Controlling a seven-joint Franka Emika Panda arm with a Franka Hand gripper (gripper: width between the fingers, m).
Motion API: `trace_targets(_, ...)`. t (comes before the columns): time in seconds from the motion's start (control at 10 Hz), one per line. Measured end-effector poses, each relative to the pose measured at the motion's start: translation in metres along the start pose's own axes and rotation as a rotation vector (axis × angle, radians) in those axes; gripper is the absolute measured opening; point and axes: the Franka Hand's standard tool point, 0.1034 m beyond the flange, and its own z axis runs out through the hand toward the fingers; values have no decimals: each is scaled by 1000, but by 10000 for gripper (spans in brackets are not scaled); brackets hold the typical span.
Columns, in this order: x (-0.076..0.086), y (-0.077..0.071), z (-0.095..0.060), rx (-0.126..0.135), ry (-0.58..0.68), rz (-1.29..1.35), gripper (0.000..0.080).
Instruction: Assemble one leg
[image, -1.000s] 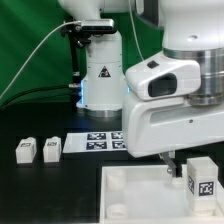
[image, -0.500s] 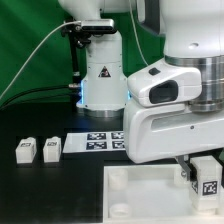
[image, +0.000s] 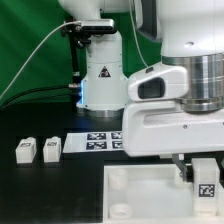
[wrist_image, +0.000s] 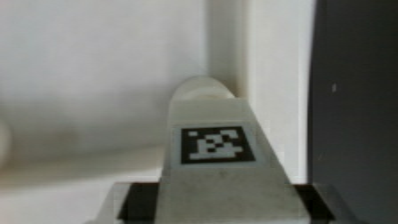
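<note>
My gripper (image: 200, 172) is shut on a white leg (image: 206, 182) with a square tag on its face, holding it upright in the right part of the large white tray-like piece (image: 135, 192). In the wrist view the held leg (wrist_image: 214, 140) fills the middle, its tag facing the camera, with the dark pads (wrist_image: 128, 202) pressed on both sides. Below it lies the white piece (wrist_image: 89, 90) and the black table beside its edge. Two more white legs (image: 26, 150) (image: 51, 148) stand on the black table at the exterior view's left.
The marker board (image: 95, 141) lies flat on the table behind the white piece. The arm's white base (image: 100, 75) stands at the back, with a cable running off to the exterior view's left. The arm's body hides the right of the scene.
The gripper has closed on the leg, staying almost in the same place. The two loose legs have not moved.
</note>
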Motion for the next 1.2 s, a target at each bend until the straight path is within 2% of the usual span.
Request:
trace_targets(0.1,0,-1,1,3,14,206,296)
trace_targets(0.2,1,1,1,19,7,405,297)
trace_targets(0.3,2,3,0,46,-13,508,297)
trace_targets(0.6,1,4,1,45,-25,782,297)
trace_targets(0.7,0,3,2,52,-34,912,297)
trace_targets(0.8,-3,0,3,74,-53,1081,297)
trace_targets(0.9,-5,-3,4,108,-66,1261,297)
trace_targets(1.2,-7,-4,5,103,-67,1134,297)
